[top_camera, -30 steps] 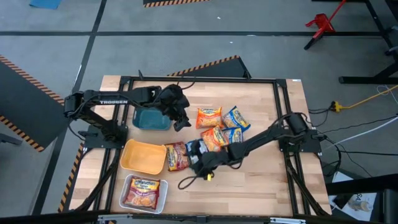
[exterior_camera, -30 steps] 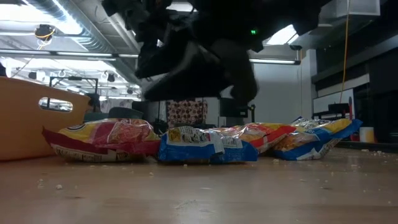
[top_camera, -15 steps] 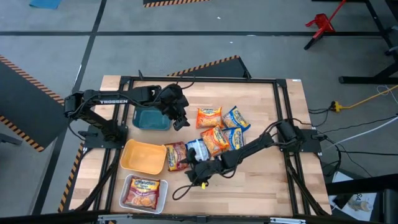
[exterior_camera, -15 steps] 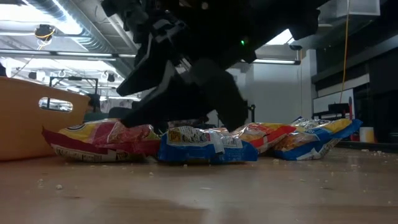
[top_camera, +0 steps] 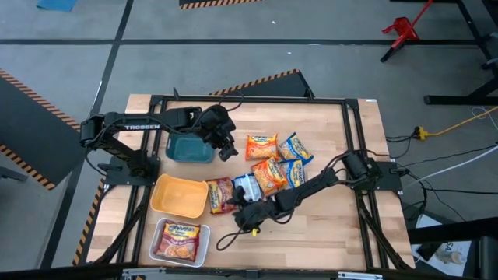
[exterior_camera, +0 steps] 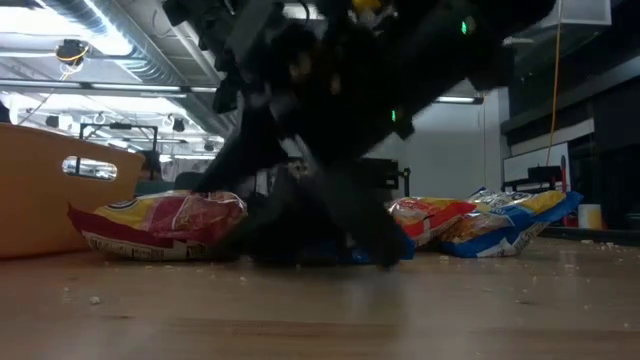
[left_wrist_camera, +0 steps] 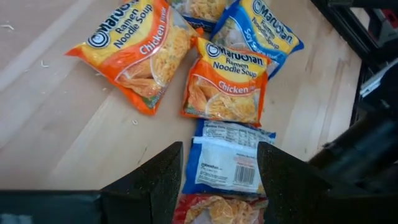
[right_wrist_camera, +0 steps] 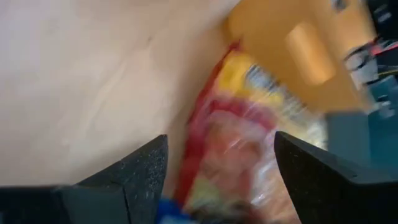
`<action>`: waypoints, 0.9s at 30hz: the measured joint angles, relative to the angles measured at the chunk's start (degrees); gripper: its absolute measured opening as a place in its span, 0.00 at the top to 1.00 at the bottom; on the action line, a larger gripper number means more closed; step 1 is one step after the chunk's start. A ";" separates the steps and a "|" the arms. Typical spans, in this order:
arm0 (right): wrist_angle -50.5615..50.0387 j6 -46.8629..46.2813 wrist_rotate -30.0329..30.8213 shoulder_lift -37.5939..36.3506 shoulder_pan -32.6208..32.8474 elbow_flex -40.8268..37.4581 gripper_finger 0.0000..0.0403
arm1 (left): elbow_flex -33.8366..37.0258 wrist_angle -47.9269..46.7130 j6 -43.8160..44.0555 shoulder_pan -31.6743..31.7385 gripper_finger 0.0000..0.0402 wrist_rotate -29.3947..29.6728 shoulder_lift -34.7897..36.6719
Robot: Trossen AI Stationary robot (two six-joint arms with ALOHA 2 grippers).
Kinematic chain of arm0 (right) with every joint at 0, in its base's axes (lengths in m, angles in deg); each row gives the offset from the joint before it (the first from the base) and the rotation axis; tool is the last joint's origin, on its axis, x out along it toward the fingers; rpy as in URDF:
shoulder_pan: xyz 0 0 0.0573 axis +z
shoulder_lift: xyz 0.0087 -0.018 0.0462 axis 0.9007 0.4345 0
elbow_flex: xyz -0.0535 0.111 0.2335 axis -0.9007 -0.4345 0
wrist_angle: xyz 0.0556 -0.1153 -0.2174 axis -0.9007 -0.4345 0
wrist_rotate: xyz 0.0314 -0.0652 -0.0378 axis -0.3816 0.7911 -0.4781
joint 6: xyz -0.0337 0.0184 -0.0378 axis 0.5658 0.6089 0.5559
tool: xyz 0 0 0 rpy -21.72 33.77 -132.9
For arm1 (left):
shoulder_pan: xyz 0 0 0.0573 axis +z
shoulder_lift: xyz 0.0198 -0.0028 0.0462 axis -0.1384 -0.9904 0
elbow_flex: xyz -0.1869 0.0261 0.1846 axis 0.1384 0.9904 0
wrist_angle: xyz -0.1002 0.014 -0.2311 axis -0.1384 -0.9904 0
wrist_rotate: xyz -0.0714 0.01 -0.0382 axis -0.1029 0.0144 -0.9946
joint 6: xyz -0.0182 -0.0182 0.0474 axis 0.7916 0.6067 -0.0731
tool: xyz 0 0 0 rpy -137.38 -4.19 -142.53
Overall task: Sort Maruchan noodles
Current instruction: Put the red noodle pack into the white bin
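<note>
From above, you have one red packet [top_camera: 180,238] already lying in the white tray [top_camera: 158,250] at the table's near left corner, while the yellow tray [top_camera: 167,190] and the teal tray [top_camera: 176,152] show nothing inside. I judge the sort barely begun: six packets still lie loose on the table [top_camera: 327,233], namely a red one [top_camera: 220,194] just beside the yellow tray, a blue one [top_camera: 246,185] touching it, and a cluster of two orange [top_camera: 261,146] and two blue [top_camera: 296,147] farther back. Your right gripper [top_camera: 250,221] hangs low at the near edge of the red and blue pair; your left gripper [top_camera: 226,148] hovers next to the teal tray.

From table height, the right arm [exterior_camera: 330,110] blocks most of the blue packet, so you cannot tell whether anything is touched yet.

Past the left wrist, your fingers [left_wrist_camera: 155,180] are spread and hold nothing, with the white-labelled back of the blue packet [left_wrist_camera: 227,163] below them.

Past the right wrist, the fingers [right_wrist_camera: 140,171] stand wide apart with the red packet [right_wrist_camera: 242,149] between them, unclamped; that view is smeared, so contact is hard to judge.
</note>
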 joint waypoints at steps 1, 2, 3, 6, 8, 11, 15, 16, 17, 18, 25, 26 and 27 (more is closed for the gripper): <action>0.44 -0.11 0.07 0.72 0.00 0.00 0.31 | 0.00 0.09 0.16 0.00 0.50 0.23 0.00; 0.60 0.21 0.44 0.99 0.00 0.07 0.31 | 0.00 0.22 0.54 0.00 0.50 0.52 0.00; 1.03 0.18 1.03 1.49 0.00 0.25 0.31 | 0.00 0.34 1.09 0.00 0.50 0.56 0.00; 4.21 0.89 4.92 3.17 0.05 0.35 0.31 | 0.00 0.76 1.42 0.00 0.50 1.17 0.00; 5.85 1.14 7.03 3.55 0.11 0.35 0.31 | 0.00 0.91 1.63 0.00 0.50 1.49 0.00; 8.36 1.21 8.47 3.72 -0.24 0.26 0.31 | 0.00 0.91 1.66 -0.04 0.50 1.97 0.00; 9.45 1.28 7.93 3.84 -0.80 0.22 0.31 | 0.00 0.93 1.68 -0.04 0.50 1.95 0.00; 8.72 1.07 6.86 3.85 -0.92 0.26 0.31 | 0.00 0.95 1.68 -0.04 0.50 1.95 0.00; 7.95 0.81 6.25 3.82 -1.18 0.28 0.31 | 0.00 0.93 1.68 -0.04 0.50 1.95 0.00; 7.18 0.51 5.72 3.78 -1.29 0.28 0.31 | 0.00 0.95 1.66 -0.07 0.50 1.95 0.00; 4.18 -0.46 5.35 3.78 -2.22 0.22 0.35 | 0.00 1.06 1.66 -1.32 0.50 1.95 0.00; 3.83 -0.46 4.66 3.78 -2.27 0.22 0.37 | 0.00 1.06 1.66 -1.50 0.50 1.93 0.00; 3.41 -0.62 4.45 3.78 -2.35 0.17 0.39 | 0.00 1.06 1.65 -1.68 0.50 1.90 0.00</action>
